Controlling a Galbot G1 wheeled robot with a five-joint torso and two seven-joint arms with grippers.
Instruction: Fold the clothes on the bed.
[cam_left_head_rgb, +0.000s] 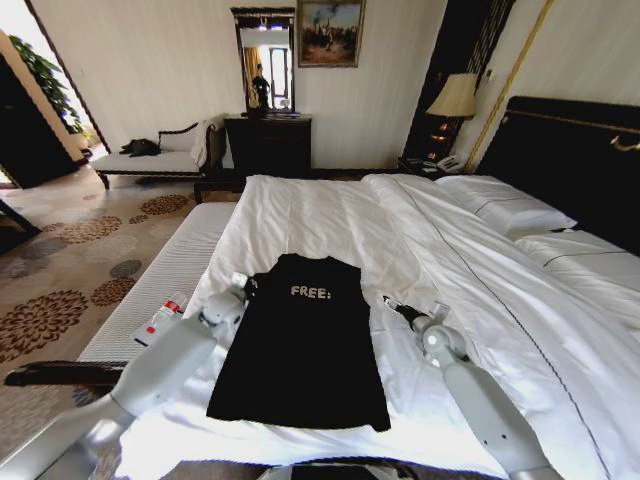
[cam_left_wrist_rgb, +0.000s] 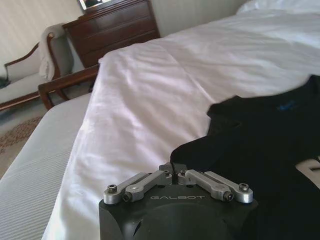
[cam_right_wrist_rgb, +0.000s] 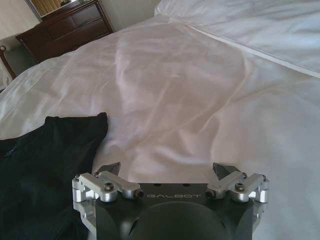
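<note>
**Shirt flat on the bed, a pincer at each shoulder**

At the far left, a striped bench (cam_left_head_rgb: 165, 275) runs along the bed's (cam_left_head_rgb: 330, 215) foot, and a small bottle with a red label (cam_left_head_rgb: 160, 318) lies on it near the left arm.

The left pincer (cam_left_head_rgb: 243, 287) sits at the shirt's (cam_left_head_rgb: 300, 345) left shoulder. In the left wrist view its fingers (cam_left_wrist_rgb: 176, 170) are drawn together, tips meeting on the black cloth edge (cam_left_wrist_rgb: 192, 152) of the sleeve, so it grips the shirt (cam_left_wrist_rgb: 270, 150) there.

The shirt lies spread on the white duvet near the foot of the bed, chest up, pale "FREE" lettering (cam_left_head_rgb: 311, 291) readable, collar pointing away from the robot and hem nearest it. The left sleeve sticks out at the left pincer, and the outline widens toward the hem.

The right pincer (cam_left_head_rgb: 392, 304) lies just beside the shirt's right shoulder, over bare duvet. In the right wrist view its fingers (cam_right_wrist_rgb: 221, 170) stand wide apart with nothing between them, and the shirt's sleeve edge (cam_right_wrist_rgb: 75, 132) lies off to one side, not touched.

Farther right are the pillows (cam_left_head_rgb: 505, 205), then the dark headboard (cam_left_head_rgb: 570, 165).
</note>
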